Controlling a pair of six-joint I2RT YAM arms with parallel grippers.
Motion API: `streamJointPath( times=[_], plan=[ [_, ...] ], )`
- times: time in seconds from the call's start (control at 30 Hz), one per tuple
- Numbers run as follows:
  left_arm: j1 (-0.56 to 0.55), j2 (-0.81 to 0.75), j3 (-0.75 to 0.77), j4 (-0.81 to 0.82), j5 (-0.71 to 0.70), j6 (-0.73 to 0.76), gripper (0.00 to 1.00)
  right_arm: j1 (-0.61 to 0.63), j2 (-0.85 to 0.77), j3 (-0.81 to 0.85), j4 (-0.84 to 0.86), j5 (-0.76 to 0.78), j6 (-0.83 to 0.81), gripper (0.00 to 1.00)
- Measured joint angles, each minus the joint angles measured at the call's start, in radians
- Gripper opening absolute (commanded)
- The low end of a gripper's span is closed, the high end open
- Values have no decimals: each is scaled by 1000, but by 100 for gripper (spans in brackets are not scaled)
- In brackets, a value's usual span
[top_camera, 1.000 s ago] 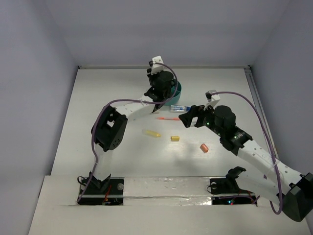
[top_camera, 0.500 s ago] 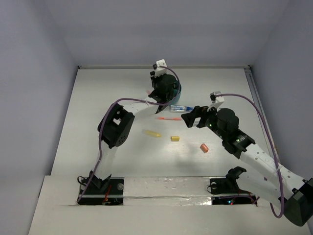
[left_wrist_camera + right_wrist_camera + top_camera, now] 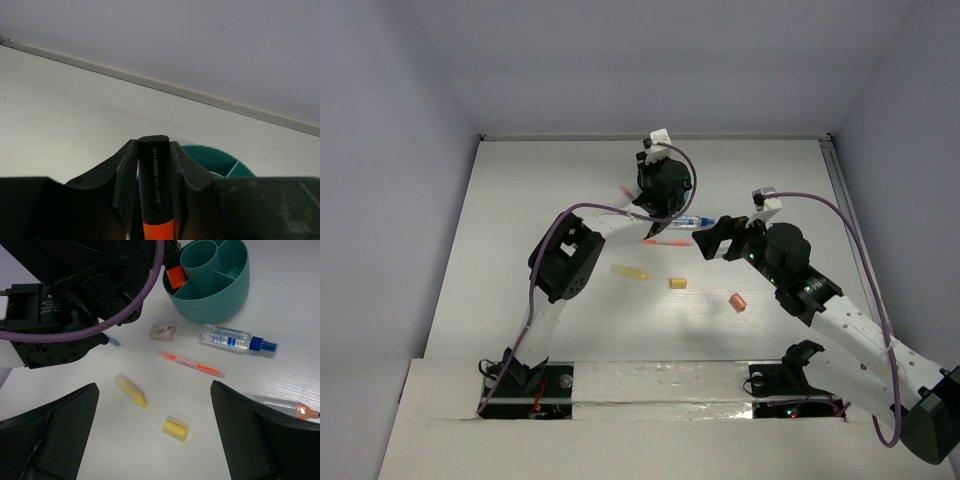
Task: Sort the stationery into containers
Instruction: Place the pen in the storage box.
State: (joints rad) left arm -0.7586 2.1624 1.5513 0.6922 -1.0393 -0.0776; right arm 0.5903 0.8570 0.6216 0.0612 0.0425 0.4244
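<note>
My left gripper (image 3: 153,146) is shut on a black marker (image 3: 154,175) with an orange section, held over the round teal container (image 3: 220,159). In the right wrist view the marker's orange end (image 3: 175,276) sits at an outer cell of the container (image 3: 212,290). In the top view the left gripper (image 3: 660,186) hides the container. My right gripper (image 3: 155,405) hangs open above a yellow marker (image 3: 131,390) and a yellow cap (image 3: 176,427), touching neither. An orange-red pen (image 3: 192,363) and a white eraser (image 3: 163,330) lie near the container.
A clear bottle with a blue cap (image 3: 235,337) lies beside the container. A clear pen with a pink tip (image 3: 282,405) lies at the right. An orange bit (image 3: 738,301) sits near the right arm. The left arm (image 3: 75,295) fills the upper left of the right wrist view.
My left gripper has moved right and a little toward the front with the marker, now covering the container in the top view. The right arm has shifted slightly right.
</note>
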Motion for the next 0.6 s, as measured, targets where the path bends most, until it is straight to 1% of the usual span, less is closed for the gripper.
streamJointPath(
  times=[0.03, 0.07, 0.13, 0.2, 0.37, 0.43, 0.47, 0.53, 0.6],
  plan=[
    [-1, 0, -1, 0, -3, 0, 0, 0, 0, 0, 0, 2, 0, 100],
    [-2, 0, -1, 1, -8, -2, 4, 0, 0, 0, 0, 3, 1, 100],
    [-3, 0, -6, 9, -12, -6, 7, 0, 0, 0, 0, 4, 2, 100],
    [-3, 0, -16, 14, -14, -10, 14, 0, 0, 0, 0, 6, 2, 100],
    [-3, 0, -32, 14, -18, -20, 18, 0, 0, 0, 0, 10, 3, 100],
    [-3, 0, -35, 14, -19, -24, 22, 0, 0, 0, 0, 11, 3, 100],
    [-3, 0, -37, 14, -20, -27, 26, 0, 0, 0, 0, 11, 3, 100],
    [-3, 0, -39, 12, -23, -33, 28, 0, 0, 0, 0, 12, 3, 100],
    [-3, -1, -40, 8, -24, -38, 36, 0, 0, 0, 0, 13, 3, 100]
  ],
)
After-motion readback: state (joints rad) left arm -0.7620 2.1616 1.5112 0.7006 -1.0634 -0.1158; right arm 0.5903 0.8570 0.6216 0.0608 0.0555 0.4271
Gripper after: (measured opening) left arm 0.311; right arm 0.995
